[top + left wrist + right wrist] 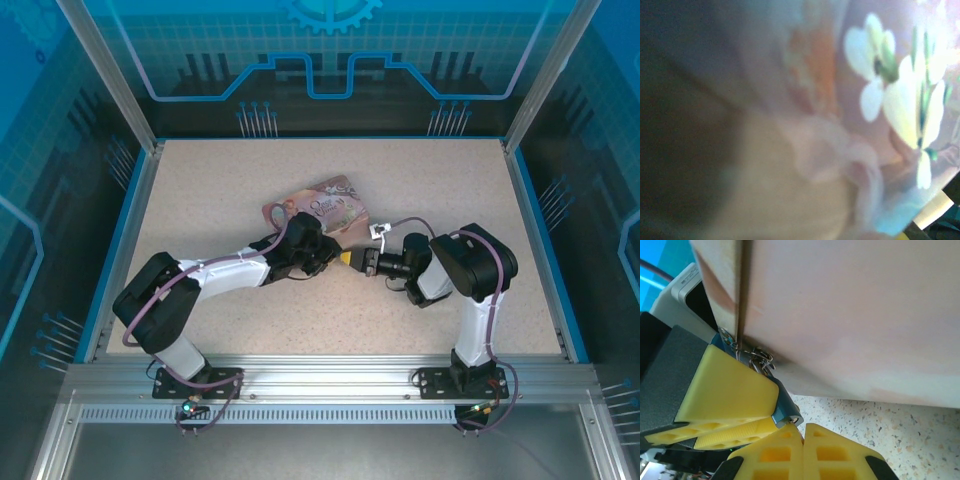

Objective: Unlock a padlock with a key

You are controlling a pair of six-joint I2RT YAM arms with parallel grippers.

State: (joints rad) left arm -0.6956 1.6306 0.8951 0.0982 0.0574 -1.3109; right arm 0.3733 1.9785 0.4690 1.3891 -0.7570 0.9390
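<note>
Left pincer (338, 256) is nearly closed and looks clamped on the padlock (784, 407). Its body slants down toward the right pincer (803, 432), which is pinched tight just below. Can't tell if it's holding the key.

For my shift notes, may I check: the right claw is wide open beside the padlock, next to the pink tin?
Not quite: the right claw is shut, its yellow fingers pressed together, as the right wrist view shows. It is indeed beside the padlock, next to the pink tin.
</note>
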